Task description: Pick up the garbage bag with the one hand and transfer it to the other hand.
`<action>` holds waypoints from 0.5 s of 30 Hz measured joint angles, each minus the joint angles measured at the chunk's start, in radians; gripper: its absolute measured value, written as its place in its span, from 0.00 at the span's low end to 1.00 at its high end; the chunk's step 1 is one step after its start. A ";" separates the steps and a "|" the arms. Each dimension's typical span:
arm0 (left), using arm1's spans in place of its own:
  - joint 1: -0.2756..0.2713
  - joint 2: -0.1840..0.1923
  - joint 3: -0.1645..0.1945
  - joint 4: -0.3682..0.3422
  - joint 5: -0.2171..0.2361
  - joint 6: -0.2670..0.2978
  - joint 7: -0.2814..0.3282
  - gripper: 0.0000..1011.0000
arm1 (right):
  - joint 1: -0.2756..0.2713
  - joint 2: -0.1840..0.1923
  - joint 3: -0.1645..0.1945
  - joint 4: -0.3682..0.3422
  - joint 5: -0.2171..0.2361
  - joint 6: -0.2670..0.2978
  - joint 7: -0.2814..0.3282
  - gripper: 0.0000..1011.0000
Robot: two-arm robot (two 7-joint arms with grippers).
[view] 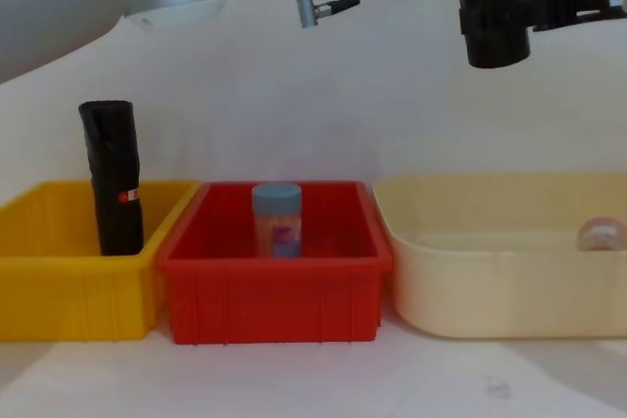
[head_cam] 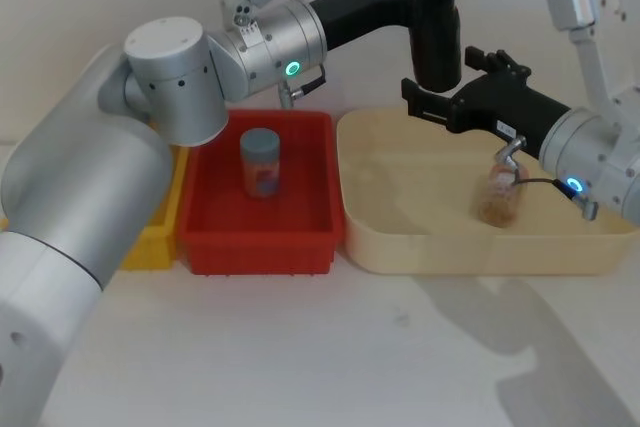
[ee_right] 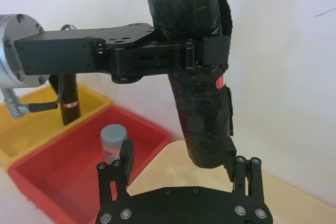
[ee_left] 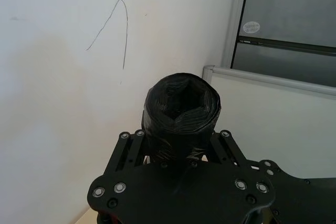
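Though plain overhead, garbage bag [ee_right: 202, 124] red-dotted

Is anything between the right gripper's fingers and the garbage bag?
Nothing. In the right wrist view the garbage bag hangs between the open fingers of the right gripper, only air in the gap; the left gripper clamps it higher up.

A black, shiny, tightly rolled garbage bag [head_cam: 435, 27] hangs upright in mid-air above the back edge of the cream tray [head_cam: 470, 252]. The left gripper [ee_right: 202, 56] clamps its upper half. The right gripper [ee_right: 178, 156] has its fingers spread on either side of the lower end.
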 joint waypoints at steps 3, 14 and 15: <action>-0.001 -0.001 0.000 0.002 0.000 0.000 0.000 0.42 | 0.004 -0.007 -0.005 -0.001 -0.013 0.002 -0.024 0.99; -0.003 -0.002 0.002 0.004 0.000 -0.001 -0.002 0.42 | 0.038 -0.045 -0.036 0.024 -0.073 0.027 -0.101 0.99; -0.003 -0.003 0.002 0.004 0.000 -0.002 -0.002 0.42 | 0.045 -0.051 -0.041 0.031 -0.078 0.029 -0.107 0.99</action>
